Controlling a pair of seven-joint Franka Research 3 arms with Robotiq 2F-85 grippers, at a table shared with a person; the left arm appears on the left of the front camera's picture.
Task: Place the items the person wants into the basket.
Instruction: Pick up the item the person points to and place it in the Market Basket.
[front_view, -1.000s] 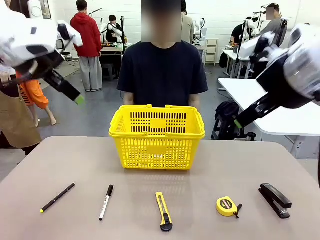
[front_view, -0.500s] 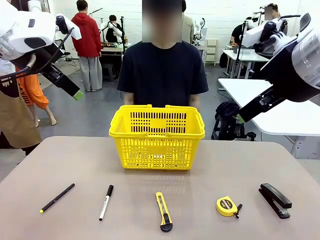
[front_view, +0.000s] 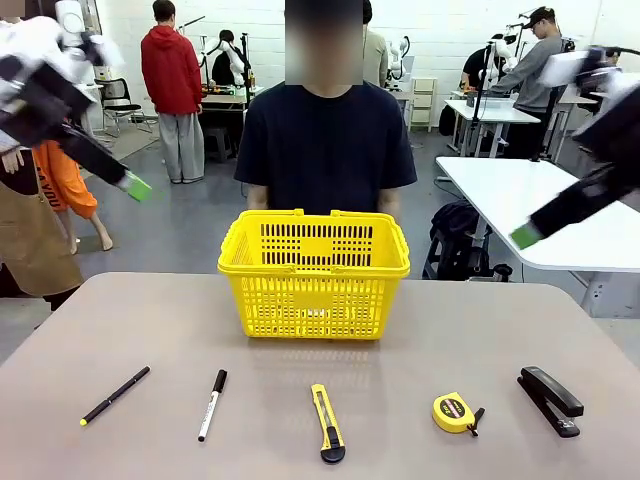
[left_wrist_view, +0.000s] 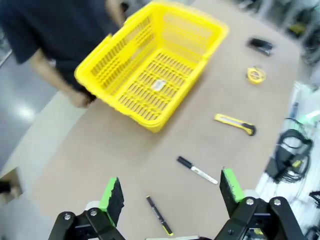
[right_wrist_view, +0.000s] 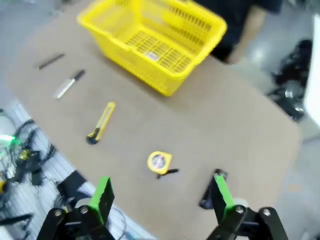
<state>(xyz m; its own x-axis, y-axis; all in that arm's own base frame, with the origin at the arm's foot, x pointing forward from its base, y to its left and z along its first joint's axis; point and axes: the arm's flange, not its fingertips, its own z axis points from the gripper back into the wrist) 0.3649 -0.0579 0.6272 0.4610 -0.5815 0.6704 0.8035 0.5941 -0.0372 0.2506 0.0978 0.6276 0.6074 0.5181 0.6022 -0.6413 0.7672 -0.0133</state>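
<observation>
We see pen (front_view: 115, 395) and stapler (front_view: 550, 400) at the row's ends, marker (front_view: 212, 404), knife (front_view: 327, 437), tape measure (front_view: 453, 412) between; basket (front_view: 313, 280) behind; left gripper (left_wrist_view: 170, 187) and right gripper (right_wrist_view: 161, 187) high above table (front_view: 480, 330), wide open, empty.

The left arm (front_view: 40, 75) comes in high at the left edge of the front view, motion-blurred. The left pincer (front_view: 135, 186), black with a green pad at its tip, slants down and inward. The right arm (front_view: 612, 125) mirrors it at the right edge, also blurred, and the right pincer (front_view: 525, 236) angles down toward the middle. In the left wrist view the left pincer's fingers (left_wrist_view: 112, 195) stand wide apart, green pads facing each other, holding nothing. In the right wrist view the right pincer's fingers (right_wrist_view: 220, 192) are likewise spread wide and empty.
</observation>
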